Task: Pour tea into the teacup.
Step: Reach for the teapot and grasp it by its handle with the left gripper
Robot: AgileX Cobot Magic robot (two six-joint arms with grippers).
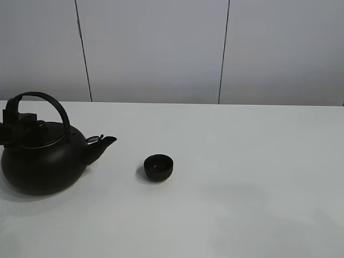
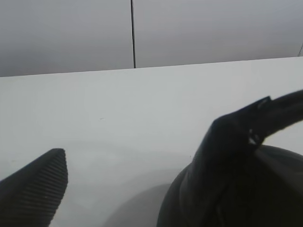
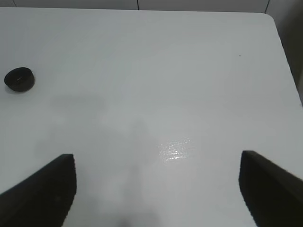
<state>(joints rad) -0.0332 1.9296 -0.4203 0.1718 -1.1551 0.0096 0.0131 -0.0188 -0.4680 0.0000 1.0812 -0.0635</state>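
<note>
The tiny black teacup stands upright near the middle of the white table; it also shows far off in the right wrist view. The big black teapot stands at the left, spout pointing toward the cup, with a gap between them. My left gripper is at the left foot of the arched handle. In the left wrist view its fingers stand wide apart, one lying against the handle above the pot body. My right gripper is open and empty over bare table.
A grey panelled wall runs behind the table's far edge. The table's corner and side edge show in the right wrist view.
</note>
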